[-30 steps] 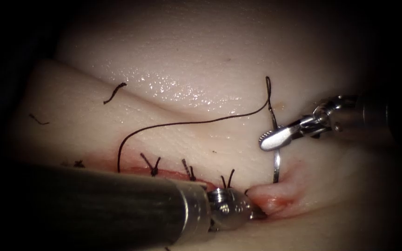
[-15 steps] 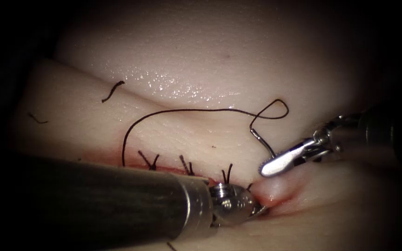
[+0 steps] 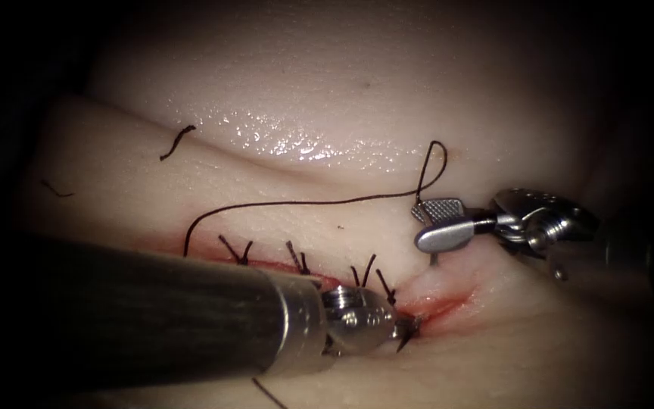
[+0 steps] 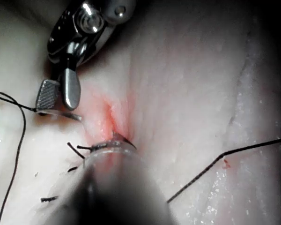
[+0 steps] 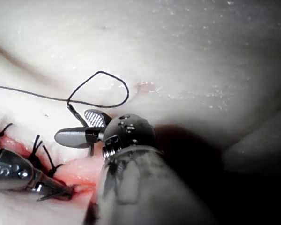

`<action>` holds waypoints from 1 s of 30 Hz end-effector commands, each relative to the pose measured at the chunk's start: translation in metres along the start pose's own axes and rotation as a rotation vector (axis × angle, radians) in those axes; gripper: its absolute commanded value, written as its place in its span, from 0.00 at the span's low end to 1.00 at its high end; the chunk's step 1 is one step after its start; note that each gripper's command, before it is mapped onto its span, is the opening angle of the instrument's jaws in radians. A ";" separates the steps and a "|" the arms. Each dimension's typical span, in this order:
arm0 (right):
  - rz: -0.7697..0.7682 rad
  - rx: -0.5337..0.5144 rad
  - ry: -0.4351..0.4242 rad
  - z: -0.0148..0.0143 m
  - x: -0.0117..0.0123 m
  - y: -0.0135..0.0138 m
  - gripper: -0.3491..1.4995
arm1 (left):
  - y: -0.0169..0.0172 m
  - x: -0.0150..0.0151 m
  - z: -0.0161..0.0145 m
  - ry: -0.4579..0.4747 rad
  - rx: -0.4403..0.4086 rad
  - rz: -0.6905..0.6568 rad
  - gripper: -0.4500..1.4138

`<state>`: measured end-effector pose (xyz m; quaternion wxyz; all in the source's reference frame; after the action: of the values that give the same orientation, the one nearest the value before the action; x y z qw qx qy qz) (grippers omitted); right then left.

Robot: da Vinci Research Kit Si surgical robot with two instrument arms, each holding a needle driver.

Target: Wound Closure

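On the tissue (image 3: 327, 83), the cut (image 3: 448, 307) runs across with red fluid along it. My right tool (image 3: 419, 226) has its jaws open, astride the tail of the curved needle (image 3: 433, 260). The needle stands in the tissue just behind the cut's right end and neither tool holds it. Dark thread (image 3: 304, 203) leaves the tail in a small loop and trails left. My left tool (image 3: 409, 327) is shut, its tip down in the cut's right end. The right wrist view shows the needle (image 5: 75, 112) between the spread jaws (image 5: 71, 125).
Several tied stitches (image 3: 297, 261) with short ends line the cut to the left. Two loose thread scraps (image 3: 175, 142) lie on the far left tissue. The left tool's thick shaft (image 3: 153, 318) covers the near left. Wet glare marks the fold behind.
The right tool pushed the needle down into the tissue, then opened and let it go. The thread loop dropped lower. The raised tissue lip at the left tool's tip has flattened.
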<state>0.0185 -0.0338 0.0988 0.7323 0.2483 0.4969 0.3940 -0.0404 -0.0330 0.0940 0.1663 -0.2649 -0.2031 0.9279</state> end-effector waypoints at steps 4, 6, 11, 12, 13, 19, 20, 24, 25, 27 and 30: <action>-0.219 -0.083 -0.079 0.0002 0.0000 -0.0010 0.99 | 0.0002 0.0000 0.0009 0.000 -0.002 0.000 0.00; -0.215 -0.128 -0.102 0.0006 0.0001 -0.0018 0.99 | 0.0002 0.0001 0.0009 0.000 -0.002 0.000 0.00; -0.184 -0.250 -0.151 0.0022 0.0002 -0.0032 0.99 | 0.0003 0.0001 0.0009 0.000 -0.002 -0.001 0.00; -0.176 -0.275 -0.168 0.0026 0.0002 -0.0033 0.98 | 0.0003 0.0001 0.0009 0.000 -0.002 0.000 0.00; -0.173 -0.283 -0.177 0.0027 0.0002 -0.0033 0.97 | 0.0003 0.0001 0.0009 0.000 -0.002 0.000 0.00; -0.162 -0.345 -0.264 0.0030 -0.0002 -0.0026 0.93 | 0.0004 0.0000 0.0009 0.000 -0.002 0.000 0.00; -0.159 -0.345 -0.267 0.0031 -0.0003 -0.0024 0.93 | 0.0004 0.0000 0.0008 0.000 -0.002 0.000 0.00; -0.159 -0.324 -0.284 0.0039 -0.0012 -0.0023 0.79 | 0.0004 0.0001 0.0009 0.000 -0.002 -0.001 0.00; -0.158 -0.295 -0.283 0.0041 -0.0014 -0.0025 0.53 | 0.0004 0.0001 0.0008 0.000 -0.002 0.000 0.00; -0.157 -0.259 -0.282 0.0042 -0.0017 -0.0027 0.00 | 0.0004 0.0000 0.0008 -0.001 0.000 0.000 0.00; -0.155 -0.239 -0.284 0.0040 -0.0013 -0.0027 0.00 | 0.0004 -0.0001 0.0004 -0.002 0.001 0.002 0.00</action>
<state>0.0221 -0.0360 0.0984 0.8455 0.1729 0.3593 0.3552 -0.0400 -0.0330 0.0935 0.1658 -0.2638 -0.2019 0.9285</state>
